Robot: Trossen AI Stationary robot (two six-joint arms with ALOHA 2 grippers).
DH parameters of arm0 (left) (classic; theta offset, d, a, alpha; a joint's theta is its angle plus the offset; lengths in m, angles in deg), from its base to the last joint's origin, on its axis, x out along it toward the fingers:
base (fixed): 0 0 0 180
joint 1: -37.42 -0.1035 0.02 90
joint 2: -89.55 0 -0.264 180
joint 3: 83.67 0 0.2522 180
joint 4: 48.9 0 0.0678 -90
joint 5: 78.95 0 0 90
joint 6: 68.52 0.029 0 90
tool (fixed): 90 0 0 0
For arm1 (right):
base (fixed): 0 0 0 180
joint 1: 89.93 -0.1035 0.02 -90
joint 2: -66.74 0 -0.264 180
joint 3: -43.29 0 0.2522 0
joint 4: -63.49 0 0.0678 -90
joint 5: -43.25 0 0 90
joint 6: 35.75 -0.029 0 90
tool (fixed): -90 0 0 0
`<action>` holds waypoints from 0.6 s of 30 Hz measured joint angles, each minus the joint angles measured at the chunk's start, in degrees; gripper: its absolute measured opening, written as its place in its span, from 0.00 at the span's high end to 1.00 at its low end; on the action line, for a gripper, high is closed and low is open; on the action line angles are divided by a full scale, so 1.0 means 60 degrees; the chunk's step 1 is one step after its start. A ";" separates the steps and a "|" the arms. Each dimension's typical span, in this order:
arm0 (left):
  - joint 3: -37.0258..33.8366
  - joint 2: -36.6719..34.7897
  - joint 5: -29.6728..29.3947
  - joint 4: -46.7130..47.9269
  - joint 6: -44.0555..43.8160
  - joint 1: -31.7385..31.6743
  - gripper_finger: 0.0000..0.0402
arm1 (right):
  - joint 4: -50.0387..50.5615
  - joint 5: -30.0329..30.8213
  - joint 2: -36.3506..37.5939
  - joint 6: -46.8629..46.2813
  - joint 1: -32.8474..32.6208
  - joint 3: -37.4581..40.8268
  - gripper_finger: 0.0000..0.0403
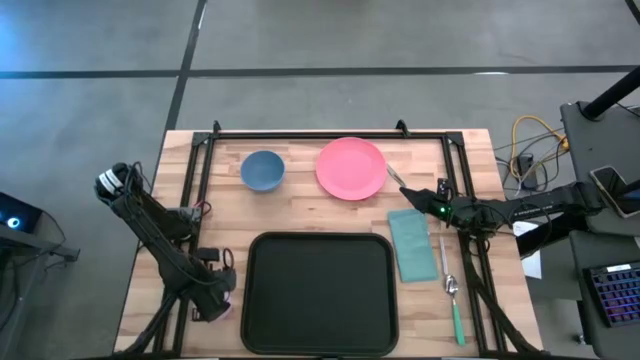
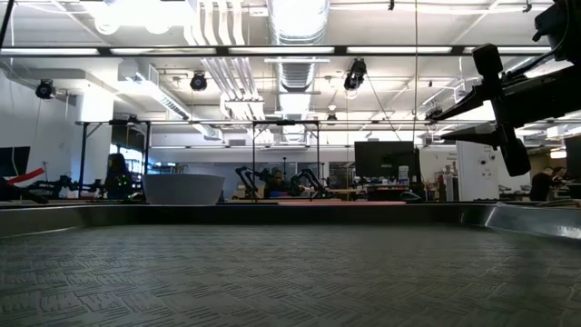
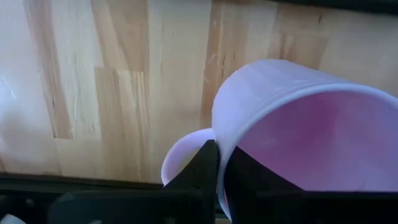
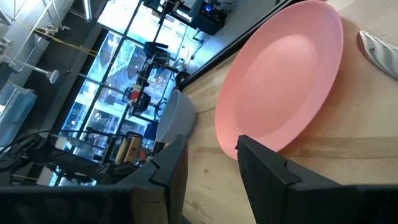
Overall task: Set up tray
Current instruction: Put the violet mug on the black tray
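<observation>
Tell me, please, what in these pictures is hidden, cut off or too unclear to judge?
- Pink cup: left wrist view, its lower part is cut off by the frame edge; in the high view the left gripper covers it.
- Tray: low view shows only its textured floor and rim.
- Metal utensil beside the pink plate: right wrist view, cut off at the edge; type unclear.
- Right gripper: open, empty.

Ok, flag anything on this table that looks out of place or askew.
One thing stands out: the pink cup stands upright on the wood left of the tray, with the left gripper shut on its rim. The napkin sits slightly crooked. Nothing looks spilled or damaged.
</observation>
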 joint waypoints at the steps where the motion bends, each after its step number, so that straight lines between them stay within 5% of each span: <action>1: -0.0001 -0.0093 -0.0002 0.0005 -0.0168 -0.0026 1.00 | 0.0000 0.0000 0.0000 0.0000 0.0000 0.0000 0.68; 6: -0.0006 -0.1013 -0.0296 0.0218 -0.1319 -0.0126 1.00 | 0.0000 0.0045 0.0000 0.0004 -0.0001 0.0000 0.68; 13: -0.0040 -0.2901 -0.2218 0.0611 -0.3991 -0.0665 1.00 | 0.0000 0.0080 0.0000 0.0000 0.0004 0.0000 0.68; 18: -0.0047 -0.3168 -0.2363 0.0858 -0.3994 -0.1941 1.00 | 0.0000 0.0098 0.0000 -0.0018 0.0004 0.0000 0.68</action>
